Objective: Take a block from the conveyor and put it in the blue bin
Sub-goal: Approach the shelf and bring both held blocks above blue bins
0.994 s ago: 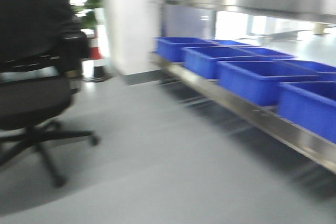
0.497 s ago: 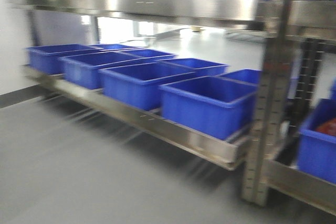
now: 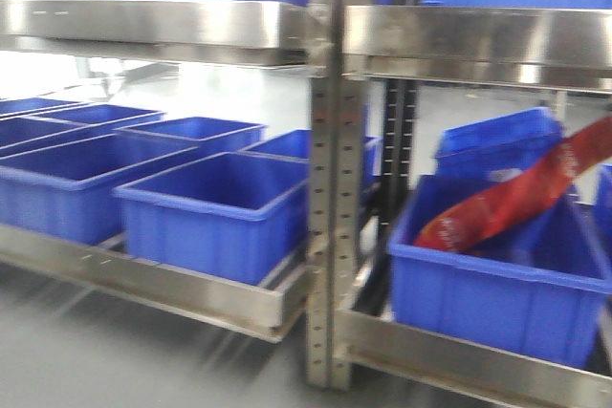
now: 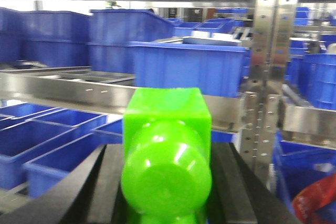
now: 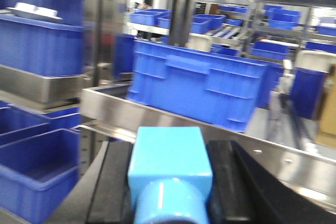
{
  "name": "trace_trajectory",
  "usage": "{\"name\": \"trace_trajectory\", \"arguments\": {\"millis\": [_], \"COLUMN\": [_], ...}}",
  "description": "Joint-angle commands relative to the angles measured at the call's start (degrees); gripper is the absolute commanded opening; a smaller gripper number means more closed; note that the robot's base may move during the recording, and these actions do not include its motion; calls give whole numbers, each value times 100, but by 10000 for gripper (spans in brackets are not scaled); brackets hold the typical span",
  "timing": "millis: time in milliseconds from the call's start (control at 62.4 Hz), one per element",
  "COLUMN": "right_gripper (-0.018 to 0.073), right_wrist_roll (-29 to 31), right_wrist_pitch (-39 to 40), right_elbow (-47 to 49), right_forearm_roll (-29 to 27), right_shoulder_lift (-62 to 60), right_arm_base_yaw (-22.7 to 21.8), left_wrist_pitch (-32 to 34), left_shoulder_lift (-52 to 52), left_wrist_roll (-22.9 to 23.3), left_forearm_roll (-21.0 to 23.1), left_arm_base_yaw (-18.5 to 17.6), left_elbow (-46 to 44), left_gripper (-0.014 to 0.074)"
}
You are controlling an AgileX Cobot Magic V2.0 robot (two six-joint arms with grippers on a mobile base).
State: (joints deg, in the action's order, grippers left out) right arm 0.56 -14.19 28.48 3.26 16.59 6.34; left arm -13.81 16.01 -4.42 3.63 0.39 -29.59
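A grey floor (image 3: 96, 360) runs under steel racking. A perforated post (image 3: 330, 188) stands in the middle of the front view. To its left, a low steel surface (image 3: 143, 279) carries a row of open-topped bins (image 3: 206, 217) set side by side in two ranks, showing their blue inner and outer walls. An upper surface (image 3: 143, 24) holds more blue containers, cut off by the frame's top edge. The front view is somewhat blurred.

The left gripper (image 4: 167, 153) is closed on a green block (image 4: 167, 145), which sits between its black fingers (image 4: 113, 182) and touches both. The block's long axis runs straight away from the wrist camera. Its round end faces the lens and its square end points at the racking.

The right gripper (image 5: 170, 148) likewise clamps a blue block (image 5: 169, 161) between black fingers (image 5: 226, 177). Round end near the lens, square end forward, it points at a steel rail with a closed-sided bin above it.

Right of the post, the right bin (image 3: 488, 293) holds a red packet (image 3: 516, 200). The packet lies slanted, its upper end rising past the bin's rim.
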Motion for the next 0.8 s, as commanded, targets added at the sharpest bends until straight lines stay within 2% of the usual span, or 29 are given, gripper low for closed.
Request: {"name": "trace_trajectory", "arguments": {"millis": [0, 786], "right_gripper": [-162, -162], "right_wrist_roll": [17, 17], "right_wrist_pitch": [134, 134], "right_elbow": [24, 24], "right_forearm_roll": [40, 40], "right_shoulder_lift": [-25, -25], "right_arm_base_yaw": [11, 11], "left_wrist_pitch": [118, 118], "left_shoulder_lift": [-19, -19], "left_wrist_roll": [14, 14], "left_forearm_roll": [12, 12], "left_arm_base_yaw": [-39, -39], "left_elbow": [-11, -11], "left_gripper": [-111, -111]}}
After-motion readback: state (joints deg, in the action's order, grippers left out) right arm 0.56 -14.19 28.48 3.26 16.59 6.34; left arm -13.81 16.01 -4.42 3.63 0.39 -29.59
